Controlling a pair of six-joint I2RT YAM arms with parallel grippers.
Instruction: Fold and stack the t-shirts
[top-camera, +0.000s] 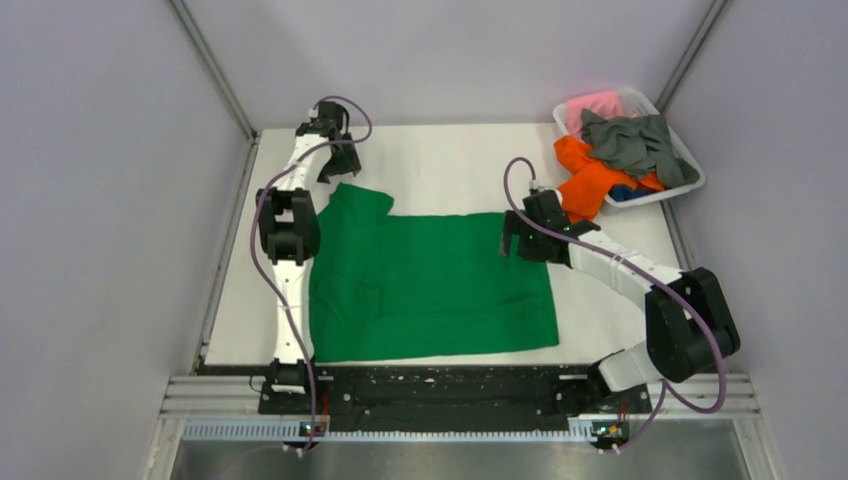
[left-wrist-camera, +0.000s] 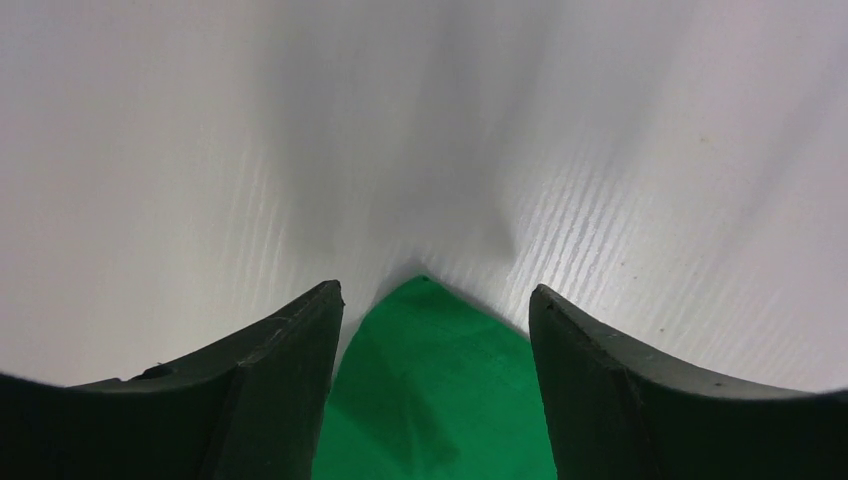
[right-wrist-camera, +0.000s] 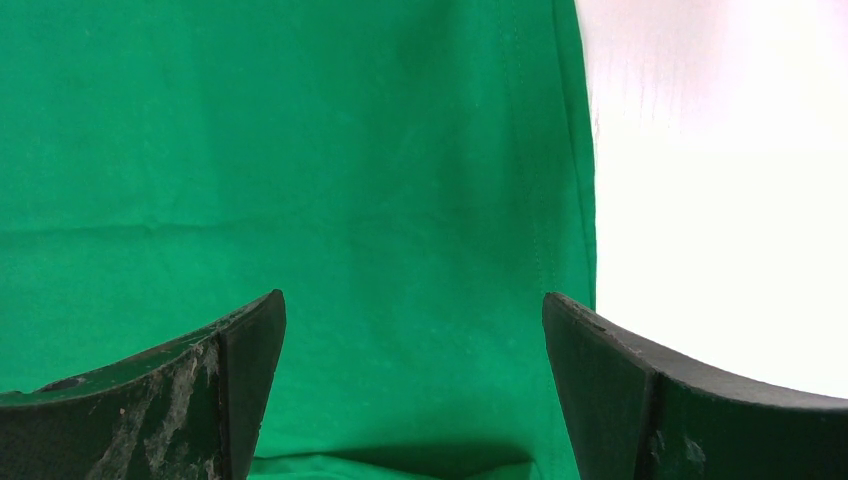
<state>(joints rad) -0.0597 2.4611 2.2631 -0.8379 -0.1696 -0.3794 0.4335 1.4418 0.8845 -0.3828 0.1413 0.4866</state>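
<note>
The bright green t-shirt (top-camera: 430, 285) lies on the white table (top-camera: 450, 165) with its near side and sleeve folded in over the body. My left gripper (top-camera: 340, 160) is open and empty, just above the shirt's far left sleeve corner (left-wrist-camera: 430, 380), which shows between its fingers. My right gripper (top-camera: 512, 245) is open and empty over the shirt's far right hem edge (right-wrist-camera: 400, 200). The orange t-shirt (top-camera: 590, 180) hangs over the rim of the white basket (top-camera: 690, 160), with the dark grey one (top-camera: 635, 145), the pink one (top-camera: 595, 105) and a bit of blue one (top-camera: 622, 192) inside.
The basket stands at the table's far right corner. Grey walls close in the table on the left, back and right. A black rail (top-camera: 430, 385) with the arm bases runs along the near edge.
</note>
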